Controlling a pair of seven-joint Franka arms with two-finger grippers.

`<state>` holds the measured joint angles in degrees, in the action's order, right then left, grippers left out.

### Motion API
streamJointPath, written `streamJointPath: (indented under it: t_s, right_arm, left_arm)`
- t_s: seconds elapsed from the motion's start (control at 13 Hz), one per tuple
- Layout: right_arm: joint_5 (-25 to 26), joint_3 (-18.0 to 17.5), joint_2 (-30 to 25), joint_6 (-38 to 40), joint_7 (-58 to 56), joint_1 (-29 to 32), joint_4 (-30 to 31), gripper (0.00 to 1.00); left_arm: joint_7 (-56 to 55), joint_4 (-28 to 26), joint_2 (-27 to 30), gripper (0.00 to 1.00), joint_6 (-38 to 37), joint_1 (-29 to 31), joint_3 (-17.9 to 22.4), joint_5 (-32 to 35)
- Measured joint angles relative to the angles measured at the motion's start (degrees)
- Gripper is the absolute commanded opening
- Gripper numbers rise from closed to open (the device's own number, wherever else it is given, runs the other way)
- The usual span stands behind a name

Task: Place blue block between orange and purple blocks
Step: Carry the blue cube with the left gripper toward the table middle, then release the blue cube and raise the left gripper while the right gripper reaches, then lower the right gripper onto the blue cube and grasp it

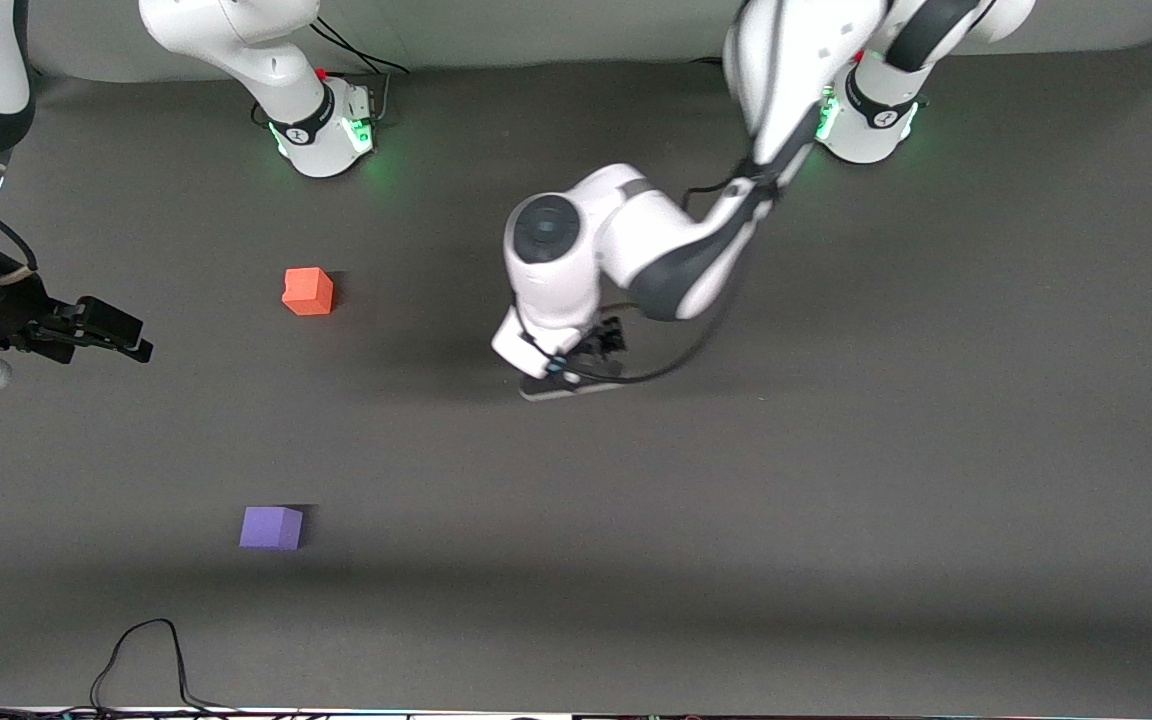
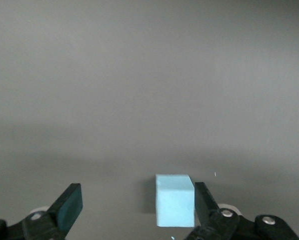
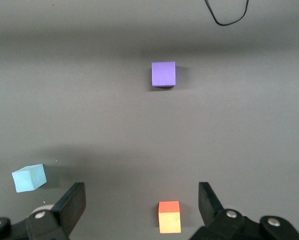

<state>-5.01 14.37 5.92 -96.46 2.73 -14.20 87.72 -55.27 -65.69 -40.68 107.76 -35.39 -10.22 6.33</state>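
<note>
The left end effector (image 2: 134, 210) hangs well above the middle of the dark grey matte desk (image 1: 836, 450), its two dark fingers (image 2: 69, 204) spread wide and released. The small pale sky-blue foam-like cube (image 2: 175, 200) sits on the desk far below those fingers, between their lines and nearer the line of one than of the other; neither finger touches it. In the front view the white left arm (image 1: 636, 250) reaches down from its base and hides the blue cube entirely.

The right end effector (image 3: 139, 207) waits above the right arm's end of the desk, its fingers (image 3: 73, 202) also spread apart and holding nothing. Its wrist view looks down on all three cubes: the small orange-red matte cube (image 1: 308, 291) lies between its fingers' lines far below, and the small violet-purple matte cube (image 1: 271, 527) lies well apart from it.

On the desk, the orange-red cube lies farther from the front camera, the violet-purple cube nearer, with bare desk between them. The blue cube lies toward the left arm's end from both. A black cable (image 1: 141, 660) loops at the desk's near edge.
</note>
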Motion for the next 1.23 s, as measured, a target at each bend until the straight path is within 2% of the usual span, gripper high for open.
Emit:
streamJointPath:
  t_s: [0.31,0.54,0.69,0.92,1.08,1.23]
  right_arm:
    - [-0.65,-0.64,2.24,4.63,-1.50,-0.70,1.20,1.00]
    - [-1.81,-1.32,4.10,4.22,-0.25,-8.99,1.47,1.00]
    - [-5.89,-1.49,5.90,1.67,1.03,-14.27,1.50,1.00]
    - [-11.06,-1.71,10.02,-2.42,1.26,-17.56,1.57,1.00]
    - [-11.74,-1.75,13.39,-6.20,5.09,-22.23,1.81,1.00]
    - [-11.74,-1.84,16.94,-10.41,10.56,-28.20,2.62,1.00]
  left_arm:
    - [19.76,-2.03,8.73,1.00,-11.80,18.69,0.20,-4.63]
    - [33.68,-2.94,12.52,1.00,-17.67,29.70,0.18,-5.04]
    - [40.11,-3.36,14.92,1.00,-19.20,34.59,0.17,-5.03]
    - [49.04,-5.46,19.61,1.00,-20.58,41.40,0.16,-5.08]
    - [51.95,-7.61,23.06,1.00,-20.60,44.86,0.15,-5.22]
    - [52.26,-10.11,26.27,1.00,-20.50,45.33,-0.02,-5.22]
